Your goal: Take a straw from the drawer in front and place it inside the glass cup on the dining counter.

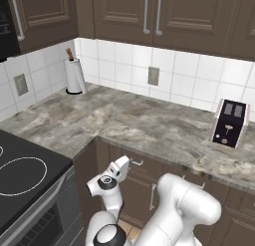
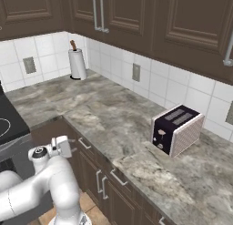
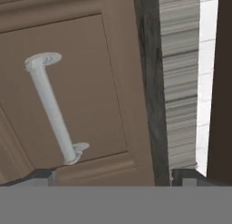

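Gripper point(image 3: 111, 175) raised close against the drawer point(image 3: 68, 96) front, fingertips point(image 3: 43, 175) spread to their widest, released, nothing between them. Drawer closed: brown panelled front, short silver bar handle point(image 3: 52, 107) running slantwise across the hand view, standing off the panel on two round posts. Handle just ahead of the left fingertip, not touching either tip. Dark cabinet edge and the layered edge of the marble worktop point(image 3: 179, 82) to the right of the panel in the hand view, white tile beyond.

From the left base view: hand point(image 1: 119, 169) tucked under the worktop overhang point(image 1: 149, 140), pointed at the top drawer row just beside the range point(image 1: 25, 180). Drawer handle point(image 1: 136, 163) just beside the hand's tip. From the right base view: hand point(image 2: 61, 146) level with the drawer row, near the first small handle point(image 2: 84, 143); contact cannot be judged from here.

Straw hidden; cannot tell where inside the closed drawer it lies.

On the wall worktop: paper towel roll point(image 1: 74, 75) upright in the corner against the tiled backsplash point(image 1: 189, 70), black toaster point(image 1: 229, 123) well apart to the right, two slots on top. Wall outlet point(image 1: 153, 75) between them on the tile. Dark upper cabinets point(image 1: 159, 16) with long vertical handles above.
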